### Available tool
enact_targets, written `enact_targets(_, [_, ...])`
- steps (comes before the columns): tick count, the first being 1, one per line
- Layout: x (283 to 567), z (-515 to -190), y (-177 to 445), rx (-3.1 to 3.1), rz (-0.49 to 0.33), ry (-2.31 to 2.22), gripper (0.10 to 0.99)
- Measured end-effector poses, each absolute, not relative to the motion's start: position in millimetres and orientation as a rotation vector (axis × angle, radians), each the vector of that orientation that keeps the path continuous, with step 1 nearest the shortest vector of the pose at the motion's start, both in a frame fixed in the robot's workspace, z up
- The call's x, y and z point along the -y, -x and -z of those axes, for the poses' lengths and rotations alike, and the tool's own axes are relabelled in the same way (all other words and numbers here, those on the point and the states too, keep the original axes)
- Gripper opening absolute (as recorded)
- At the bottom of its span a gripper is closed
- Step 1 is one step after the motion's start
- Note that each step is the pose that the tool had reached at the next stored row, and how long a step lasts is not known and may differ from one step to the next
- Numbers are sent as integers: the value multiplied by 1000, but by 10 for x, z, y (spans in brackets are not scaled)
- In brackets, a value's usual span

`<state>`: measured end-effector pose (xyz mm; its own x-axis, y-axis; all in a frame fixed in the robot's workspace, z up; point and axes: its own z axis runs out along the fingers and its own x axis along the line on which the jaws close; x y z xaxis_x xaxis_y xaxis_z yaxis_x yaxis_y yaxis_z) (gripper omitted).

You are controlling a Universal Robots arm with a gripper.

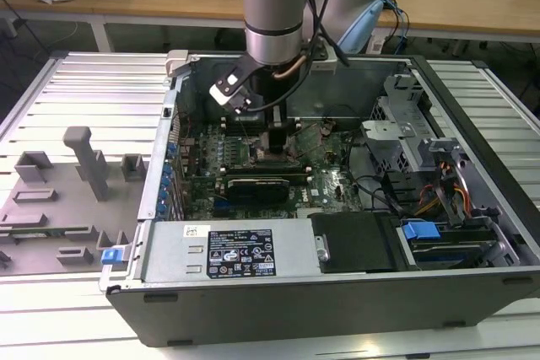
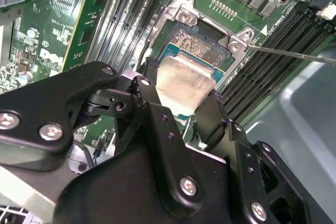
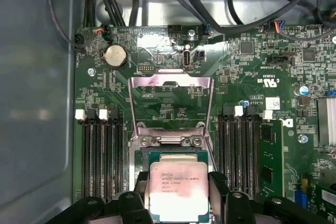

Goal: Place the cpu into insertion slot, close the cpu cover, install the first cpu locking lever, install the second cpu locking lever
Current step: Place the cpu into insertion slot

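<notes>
Two black fingers (image 3: 218, 184) of the gripper (image 3: 178, 195) clamp the small square silver-topped cpu (image 3: 176, 190) by opposite edges. The chip hangs over part of the square dark-framed insertion slot (image 2: 202, 45), with the golden-grey pin field partly uncovered beside it. Contact with the pins: cannot tell. The thin silver-metal cpu cover (image 3: 147, 81) stands hinged up, open. The open grey computer case (image 1: 253, 301) lies on the slatted metal bench (image 1: 59, 99).

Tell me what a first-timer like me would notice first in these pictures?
First comes the big silver-and-blue robot arm reaching down into an open computer case in the exterior view. In both wrist views its black gripper grips the cpu, a shiny square chip, right over the insertion slot. The cpu cover stands raised open at the slot's edge.
</notes>
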<state>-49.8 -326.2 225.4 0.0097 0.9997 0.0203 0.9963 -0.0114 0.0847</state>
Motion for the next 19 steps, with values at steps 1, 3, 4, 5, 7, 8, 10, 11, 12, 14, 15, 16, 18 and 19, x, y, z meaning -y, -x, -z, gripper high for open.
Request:
enact_targets(1, [3262,-2240,504,-2175,-115,-2200,537])
enact_targets(3, [3262,-2215,514,-2172,-115,-2203,537])
enact_targets(4, [3258,-2203,516,-2170,-114,-2204,537])
enact_targets(5, [3248,-2194,516,-2170,-114,-2205,537])
enact_targets(7, [3231,-2180,518,-2169,-114,-2206,537])
enact_targets(8, [3228,-2173,520,-2168,-115,-2206,537])
enact_targets(10, [3228,-2148,528,-2165,-114,-2209,537])
enact_targets(11, [3228,-2128,532,-2163,-114,-2211,537])
enact_targets(12, [3228,-2117,532,-2161,-114,-2213,537])
enact_targets(14, [3228,-2088,533,-2158,-114,-2216,537])
enact_targets(15, [3228,-2069,533,-2158,-114,-2216,537])
enact_targets(16, [3228,-2059,533,-2158,-114,-2216,537])
enact_targets(18, [3228,-2045,533,-2158,-114,-2216,537])
enact_targets(19, [3227,-2041,533,-2158,-114,-2216,537])
